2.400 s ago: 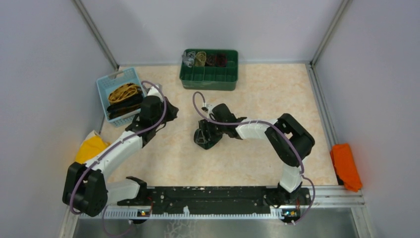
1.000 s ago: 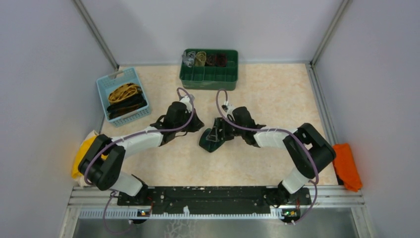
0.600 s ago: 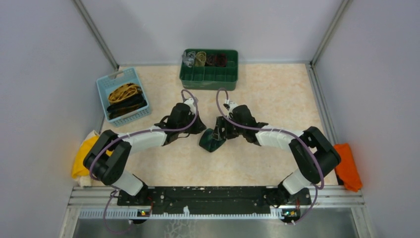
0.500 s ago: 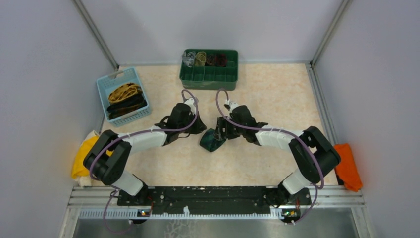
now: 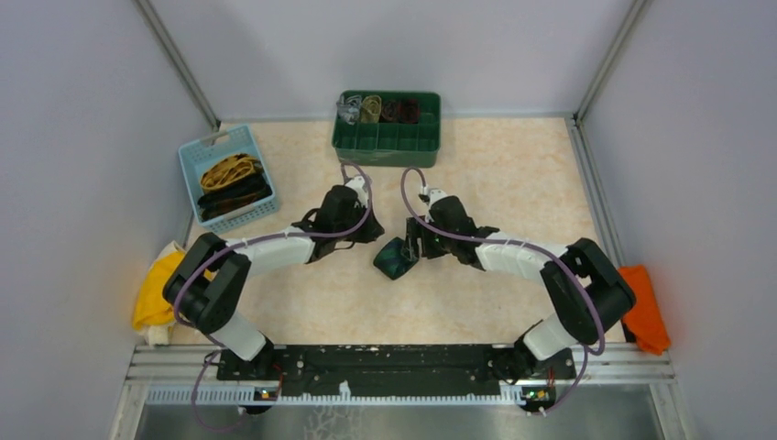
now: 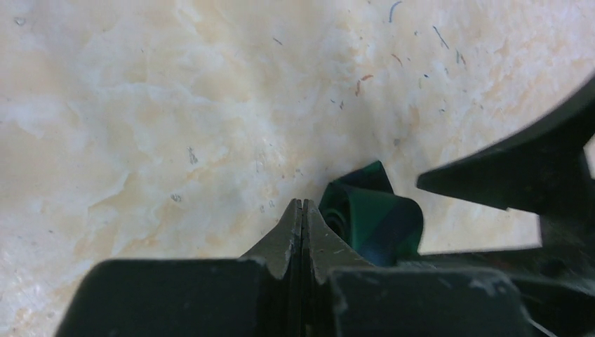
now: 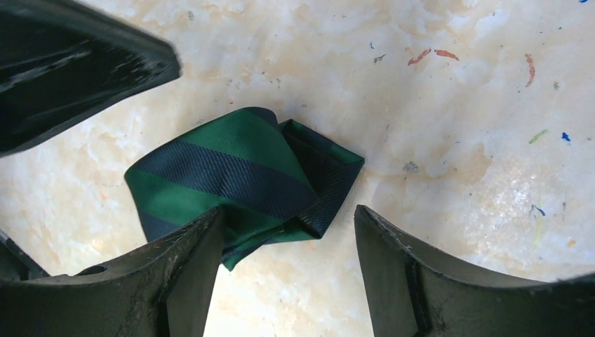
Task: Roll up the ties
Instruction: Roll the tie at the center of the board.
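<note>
The green tie [image 7: 238, 179] with navy stripes lay bunched in a loose fold on the table [image 5: 495, 174], near its middle, between my two grippers. My right wrist camera showed it best: broad slanting stripes, a folded corner pointing right, and its near edge slipping out of sight under one of my fingers. Whether it was truly rolled or only folded, I could not tell. From above, the tie [image 5: 396, 258] was just a small dark green lump, partly covered by my right gripper [image 5: 410, 247]. My left wrist camera caught only a curled end of it, the rest cut off behind my own fingers.

My right gripper stood wide open astride the tie, holding nothing. One finger touched the tie's edge; the other was apart from it, over bare table. My left gripper [image 6: 302, 210] was fully closed and empty, its tips low over the table, just beside the tie's end.

Only the overhead camera showed the rest. A blue basket [image 5: 213, 148] at the back left held loose ties [image 5: 229, 170], mustard over black, too tangled to count. A green tray [image 5: 389, 147] at the far edge held rolled ties [image 5: 380, 108] in its back row, too small to make out singly. A yellow cloth [image 5: 156, 289] lay at the left edge, partly hidden by my left arm. An orange cloth [image 5: 641, 307] lay at the right edge.
</note>
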